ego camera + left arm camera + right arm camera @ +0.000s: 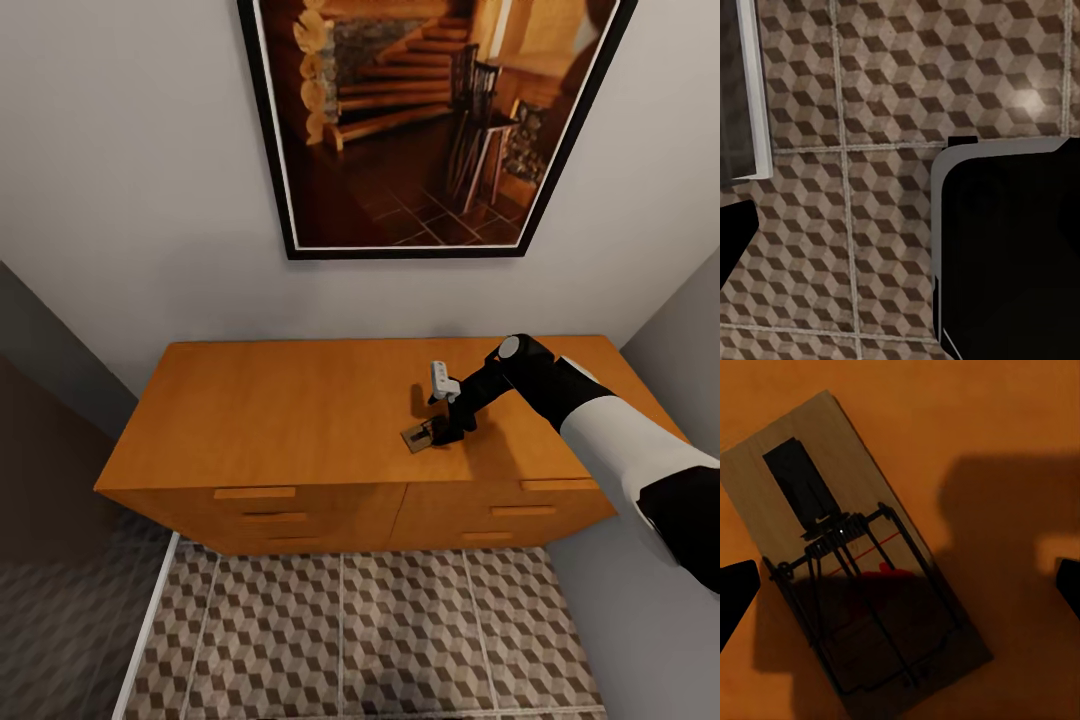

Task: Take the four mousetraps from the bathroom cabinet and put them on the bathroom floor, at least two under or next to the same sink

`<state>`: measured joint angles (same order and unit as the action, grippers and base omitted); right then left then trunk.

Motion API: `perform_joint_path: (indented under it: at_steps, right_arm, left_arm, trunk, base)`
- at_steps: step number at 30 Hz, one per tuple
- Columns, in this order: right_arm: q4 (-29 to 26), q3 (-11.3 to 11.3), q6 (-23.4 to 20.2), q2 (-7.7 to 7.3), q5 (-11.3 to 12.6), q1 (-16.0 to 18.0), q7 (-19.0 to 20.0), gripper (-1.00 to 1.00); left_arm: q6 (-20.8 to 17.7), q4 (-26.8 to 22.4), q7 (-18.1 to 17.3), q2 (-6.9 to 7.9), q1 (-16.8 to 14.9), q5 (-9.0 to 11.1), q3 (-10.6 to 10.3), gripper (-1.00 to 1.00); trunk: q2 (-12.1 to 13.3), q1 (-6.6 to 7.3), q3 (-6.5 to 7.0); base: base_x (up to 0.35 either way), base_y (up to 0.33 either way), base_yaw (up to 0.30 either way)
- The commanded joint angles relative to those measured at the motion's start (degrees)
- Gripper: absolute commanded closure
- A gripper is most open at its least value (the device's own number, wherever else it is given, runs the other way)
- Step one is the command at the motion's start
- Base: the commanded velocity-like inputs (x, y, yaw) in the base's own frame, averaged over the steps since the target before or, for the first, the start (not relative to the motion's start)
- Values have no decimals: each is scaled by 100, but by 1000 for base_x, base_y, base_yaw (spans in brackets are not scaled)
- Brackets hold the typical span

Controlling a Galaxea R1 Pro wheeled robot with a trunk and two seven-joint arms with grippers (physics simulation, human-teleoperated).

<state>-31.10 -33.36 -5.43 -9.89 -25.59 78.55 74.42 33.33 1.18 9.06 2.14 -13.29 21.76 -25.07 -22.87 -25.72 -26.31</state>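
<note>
A home interior is showing here: a low wooden cabinet [300,420] is standing against a plain wall, a framed picture [430,120] is hanging above the cabinet, and cube-patterned tile floor [400,640] is lying before it.

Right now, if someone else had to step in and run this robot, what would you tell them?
Right gripper: open, hovering over one mousetrap on top of the cabinet; its fingertips flank the board, not gripping yet.
Left gripper: cannot tell its state; its camera faces the bathroom floor.
Done: no trap on the floor in these views.
Left: grab this trap, put it down, find the others; the sink is out of sight.
</note>
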Motion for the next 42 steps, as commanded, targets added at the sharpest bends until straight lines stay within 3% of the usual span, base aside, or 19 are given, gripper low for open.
perform_joint_path:
  at_steps: [1,32,33,42]
  right_arm:
    - [-10,-31,-46,-4,-6,-24,-5,-100]
    - [217,-31,-37,14,-41,-24,-15,-100]
    - [217,-31,-37,14,-41,-24,-15,100]
    - [218,-31,-5,14,-42,-24,-24,100]
  left_arm:
    - [23,14,31,-3,-7,12,-50,-100]
    - [24,14,30,-10,-7,12,-50,-100]
    - [24,14,29,-8,-7,12,-50,-100]
    - [24,14,29,-9,-7,12,-50,-100]
  trunk:
    - [-5,-6,-10]
    - [-5,-6,-10]
    - [-5,-6,-10]
    - [-5,-6,-10]
  base:
    - [0,0,0]
    - [0,0,0]
    - [0,0,0]
    - [0,0,0]
